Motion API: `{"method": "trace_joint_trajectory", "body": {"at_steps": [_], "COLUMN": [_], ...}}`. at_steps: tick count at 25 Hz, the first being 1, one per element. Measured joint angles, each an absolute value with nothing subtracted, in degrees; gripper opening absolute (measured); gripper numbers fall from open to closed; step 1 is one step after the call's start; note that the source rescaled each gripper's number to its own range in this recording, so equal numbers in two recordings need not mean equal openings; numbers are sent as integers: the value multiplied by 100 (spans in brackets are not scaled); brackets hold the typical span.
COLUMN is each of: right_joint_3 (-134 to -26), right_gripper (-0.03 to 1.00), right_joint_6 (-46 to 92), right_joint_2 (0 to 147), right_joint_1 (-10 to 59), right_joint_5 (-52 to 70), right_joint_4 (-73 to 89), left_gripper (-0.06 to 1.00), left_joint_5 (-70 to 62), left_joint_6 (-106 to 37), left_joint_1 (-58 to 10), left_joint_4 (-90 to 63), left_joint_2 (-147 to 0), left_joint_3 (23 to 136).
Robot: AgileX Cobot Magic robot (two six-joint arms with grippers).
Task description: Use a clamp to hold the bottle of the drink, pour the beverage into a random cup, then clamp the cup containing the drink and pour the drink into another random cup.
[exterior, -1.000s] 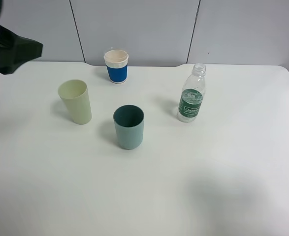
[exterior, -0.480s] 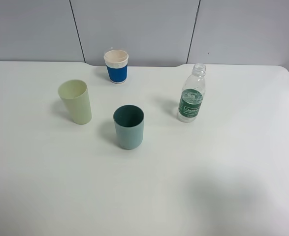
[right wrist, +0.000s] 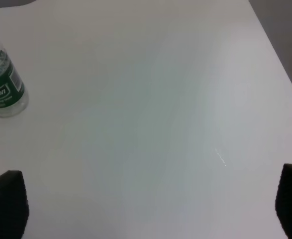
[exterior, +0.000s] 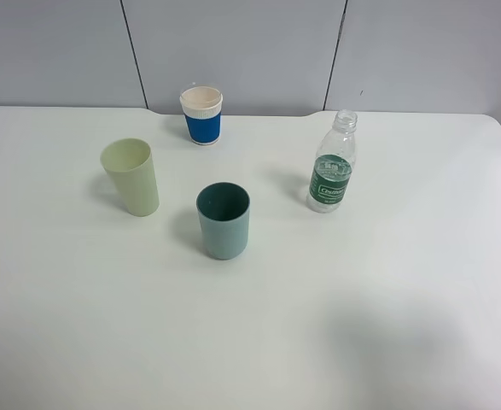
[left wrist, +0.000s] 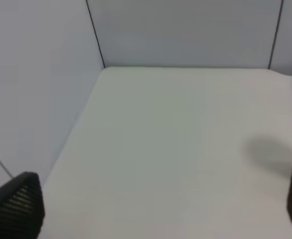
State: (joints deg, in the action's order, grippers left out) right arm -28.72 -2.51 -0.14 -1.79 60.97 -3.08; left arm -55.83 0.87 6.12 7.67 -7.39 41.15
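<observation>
Worktop (exterior: 387, 325), white and matte, carries four things, all upright and well apart. We note the clear bottle (exterior: 332, 164) with a green label and no cap on the right side; a little liquid shows inside, level hard to judge. Toward the back wall stands a blue cup (exterior: 202, 115) with a cream rim. On the left stands a pale green cup (exterior: 131, 177), and between it and the bottle, nearer the front, a teal cup (exterior: 224, 220). Nothing lies around the bottle; open surface on every side.

Neither arm appears in the high view. In the left wrist view we see the left gripper (left wrist: 155, 209) with fingers (left wrist: 17, 209) spread wide over bare worktop, holding nothing. The right gripper (right wrist: 150, 204) has its fingers (right wrist: 5, 204) likewise spread wide, empty, angled down at the surface with the bottle ahead and off to one side.
</observation>
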Motion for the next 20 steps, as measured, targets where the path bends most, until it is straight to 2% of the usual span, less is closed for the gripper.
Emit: {"method": "trace_joint_trajectory", "body": {"at_steps": [9, 20], "right_joint_3": [-2872, -2872], "right_gripper": [100, 100], "right_joint_6": [-251, -251], "right_joint_2": [-14, -14], "right_joint_1": [-179, -179], "right_joint_5": [6097, 6097], "right_joint_4": [-308, -308], "left_gripper": [98, 98], "left_joint_5": [-5800, -6007], "left_joint_6": [0, 0], "left_joint_1": [658, 658], "left_joint_4": [259, 121], "left_joint_2": [27, 27], "left_joint_3": [3045, 2890]}}
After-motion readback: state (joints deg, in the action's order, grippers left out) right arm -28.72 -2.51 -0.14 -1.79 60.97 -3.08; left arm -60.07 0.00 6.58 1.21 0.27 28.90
